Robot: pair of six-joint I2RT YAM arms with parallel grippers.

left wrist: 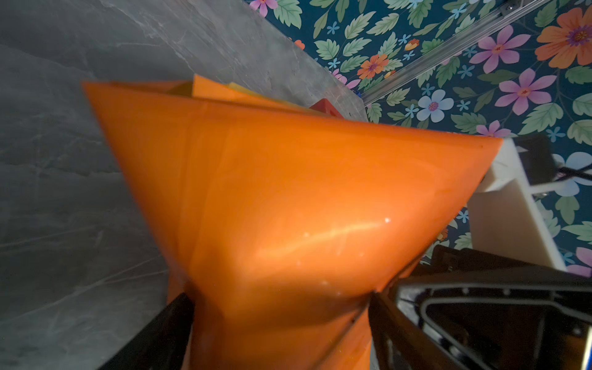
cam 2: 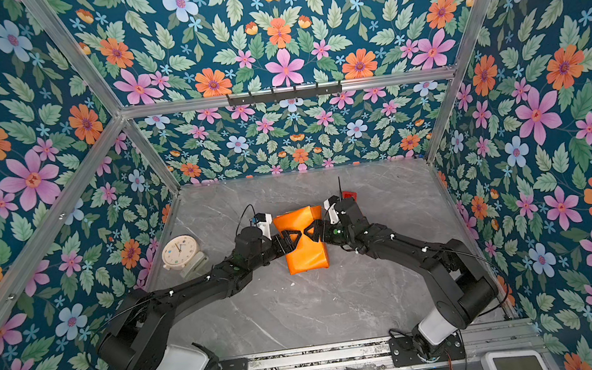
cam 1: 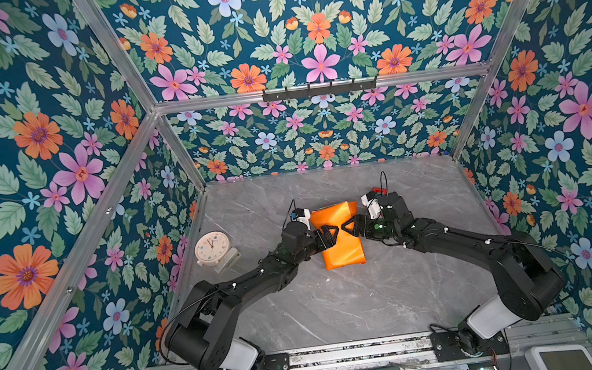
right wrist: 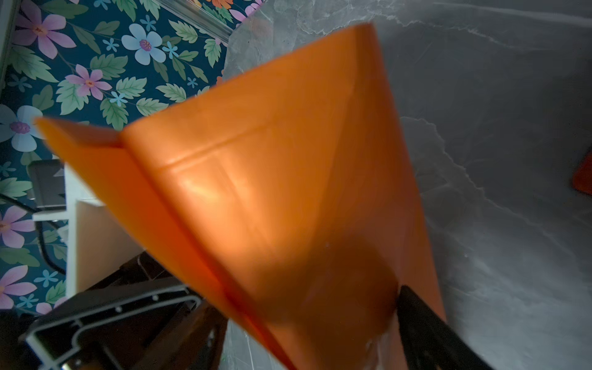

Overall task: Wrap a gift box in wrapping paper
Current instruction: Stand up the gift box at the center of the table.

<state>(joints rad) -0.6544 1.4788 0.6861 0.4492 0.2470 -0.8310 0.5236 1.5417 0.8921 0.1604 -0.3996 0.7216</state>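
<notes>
Mid-table, the wrapping paper sheathes the gift box, which is hidden inside. The left gripper and right gripper each seem to clasp the parcel from opposite sides, jaws wide. Its far end gapes unfolded, so I judge the end flaps come next, needing one hand freed. A red tape dispenser sits behind my right wrist, and a clock stands well clear.
</notes>
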